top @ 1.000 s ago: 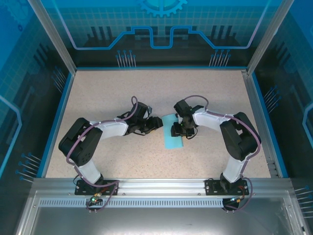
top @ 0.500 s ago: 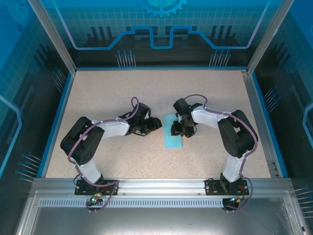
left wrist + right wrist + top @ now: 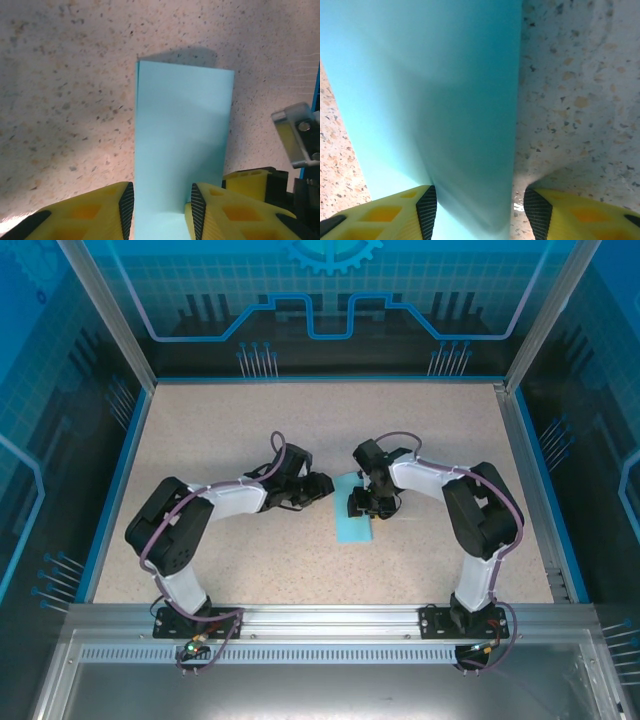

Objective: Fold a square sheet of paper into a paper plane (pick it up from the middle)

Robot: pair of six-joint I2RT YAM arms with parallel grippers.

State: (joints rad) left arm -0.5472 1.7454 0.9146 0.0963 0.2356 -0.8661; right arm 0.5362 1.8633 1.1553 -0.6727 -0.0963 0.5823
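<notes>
The square sheet of paper (image 3: 356, 528) lies flat on the speckled table (image 3: 230, 430) between the two arms, already creased into a narrow cyan rectangle with its long side running away from the bases.

The right gripper (image 3: 482, 212) is low over the strip's middle. Its jaws are moderately apart, one pad over the paper and the other over bare table just past the long edge. The left gripper (image 3: 160, 212) is at the far left end, jaws part-way apart with the strip showing in the gap. A gap this wide cannot be a pinch on something so thin, so I judge that neither gripper has hold of it.

The paper looks very light and limp, likely to slide on the smooth top under a sideways push and to dent under a hard squeeze (the doubled layer should be a little stiffer along the crease). In the right wrist view one long edge seems to stand slightly proud of the table, which offers a lip to catch. A better hold is probably mid-length on that edge, with the other gripper pressing the strip down.
</notes>
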